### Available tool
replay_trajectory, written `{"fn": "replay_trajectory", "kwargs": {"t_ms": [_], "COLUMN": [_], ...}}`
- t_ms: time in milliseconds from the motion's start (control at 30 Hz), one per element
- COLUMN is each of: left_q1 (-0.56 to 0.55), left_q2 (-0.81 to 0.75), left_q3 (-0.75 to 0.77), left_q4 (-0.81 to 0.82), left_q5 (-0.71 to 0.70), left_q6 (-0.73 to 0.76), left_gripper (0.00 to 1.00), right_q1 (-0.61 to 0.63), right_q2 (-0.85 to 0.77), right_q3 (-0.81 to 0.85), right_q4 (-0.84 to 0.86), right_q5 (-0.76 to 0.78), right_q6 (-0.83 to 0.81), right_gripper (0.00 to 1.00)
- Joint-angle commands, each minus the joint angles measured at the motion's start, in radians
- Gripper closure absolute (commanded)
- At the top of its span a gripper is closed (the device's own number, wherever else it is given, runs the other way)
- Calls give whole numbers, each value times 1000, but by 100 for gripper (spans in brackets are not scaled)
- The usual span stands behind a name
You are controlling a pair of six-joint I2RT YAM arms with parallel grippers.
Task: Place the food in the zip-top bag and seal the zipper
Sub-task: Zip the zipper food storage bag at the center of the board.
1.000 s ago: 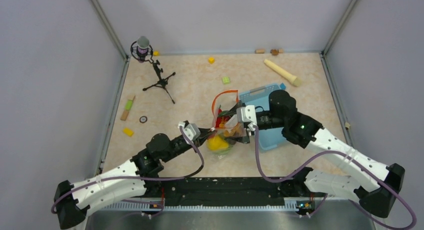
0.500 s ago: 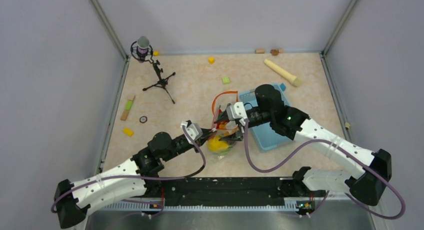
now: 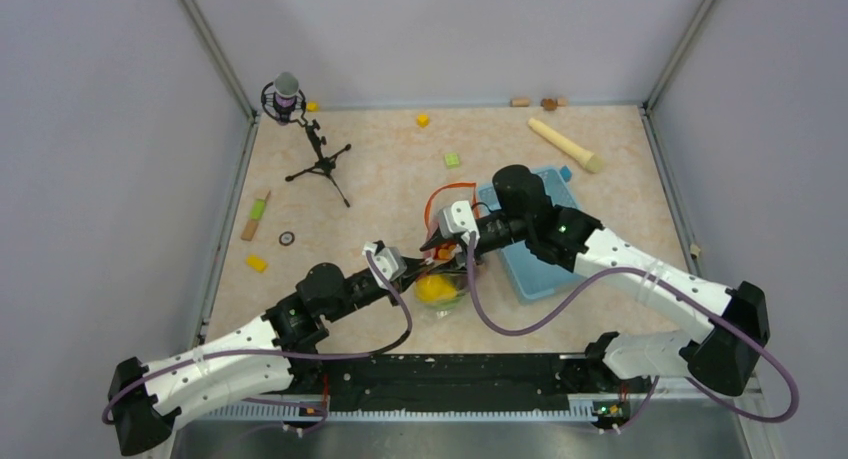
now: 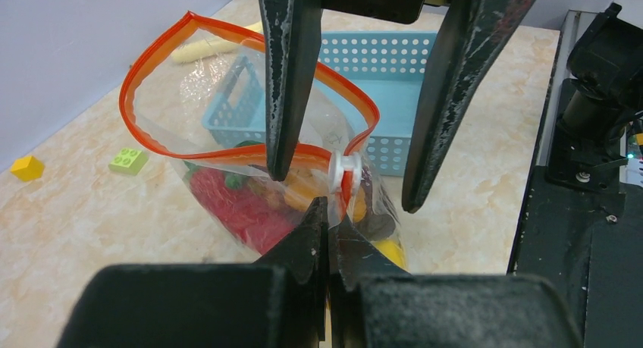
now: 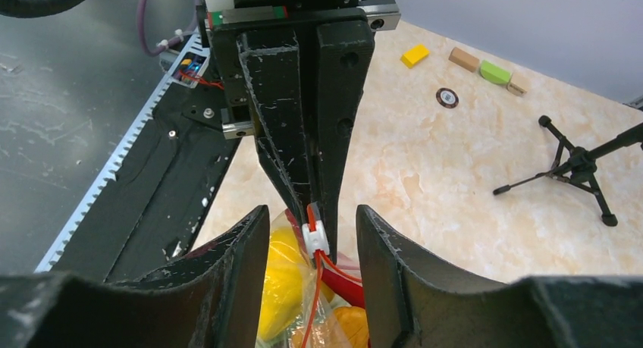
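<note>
**Operator:** Which step is in hand?

**Inspector:** Sealing. The food (image 4: 235,208) is inside the zip-top bag (image 4: 220,98), which stands just beside the blue basket (image 4: 387,67) with its mouth gaping. Your left gripper (image 4: 327,223) is clamped on the bag's end below the slider (image 4: 343,166). Your right gripper (image 4: 343,190) straddles that slider, jaws parted, with a gap on either side.

**Operator:** And next?

**Inspector:** Close on the slider and draw it along the zipper (image 4: 191,18), away from your left grip. Mind the basket wall close behind. In my judgement the slack mouth may buckle.

Zip-top bag (image 4: 227,200) bottom out of sight behind left tool (image 4: 327,208).
</note>
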Motion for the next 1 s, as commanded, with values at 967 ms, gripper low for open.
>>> {"fn": "replay_trajectory", "kwargs": {"t_ms": [967], "left_q1": [2], "left_q2": [-10], "left_q3": [33], "left_q4": [32], "left_q5": [50], "left_q6": [17], "left_gripper": [100], "right_q1": [14], "right_q2": [16], "right_q3": [38], "right_q4": [-41], "right_q5": [15], "right_q6": [-75], "right_gripper": [96]}}
